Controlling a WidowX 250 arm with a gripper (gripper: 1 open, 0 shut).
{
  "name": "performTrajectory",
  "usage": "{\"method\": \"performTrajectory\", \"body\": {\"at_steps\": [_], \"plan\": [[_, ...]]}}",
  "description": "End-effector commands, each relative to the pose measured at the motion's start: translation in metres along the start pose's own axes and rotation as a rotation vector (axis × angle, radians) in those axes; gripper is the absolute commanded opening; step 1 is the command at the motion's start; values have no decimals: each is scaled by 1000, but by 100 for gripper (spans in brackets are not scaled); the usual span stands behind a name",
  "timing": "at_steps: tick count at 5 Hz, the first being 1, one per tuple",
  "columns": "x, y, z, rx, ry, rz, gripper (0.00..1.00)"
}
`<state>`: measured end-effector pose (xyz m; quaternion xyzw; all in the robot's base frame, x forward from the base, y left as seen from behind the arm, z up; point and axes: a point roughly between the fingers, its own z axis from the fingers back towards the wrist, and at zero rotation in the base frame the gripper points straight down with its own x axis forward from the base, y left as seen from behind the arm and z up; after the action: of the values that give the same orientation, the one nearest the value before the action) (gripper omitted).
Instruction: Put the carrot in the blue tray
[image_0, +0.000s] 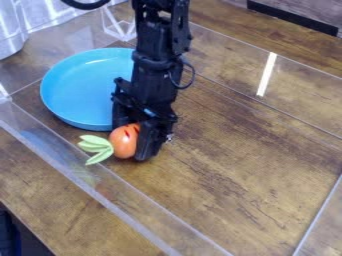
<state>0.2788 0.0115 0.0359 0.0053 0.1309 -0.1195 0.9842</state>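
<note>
Arm clamped on the carrot beside the tray

The black gripper (131, 143) points steeply down at the wooden table (254, 150), jaws closed on the orange carrot (123, 142). Its pale green leaves (94, 147) stick out to the left, low over the wood. The blue tray (78, 88) lies just behind, the arm (158, 50) crossing its right rim.

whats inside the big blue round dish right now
Nothing shows inside the large round blue plastic dish; its visible floor is bare. The black robot arm covers its right edge, so that part cannot be seen.
</note>
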Motion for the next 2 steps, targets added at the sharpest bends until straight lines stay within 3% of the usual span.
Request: {"method": "performTrajectory", "body": {"at_steps": [1, 2], "plan": [[6, 1, 39, 49, -98, -20, 0], [8, 3, 52, 67, -102, -26, 0]]}}
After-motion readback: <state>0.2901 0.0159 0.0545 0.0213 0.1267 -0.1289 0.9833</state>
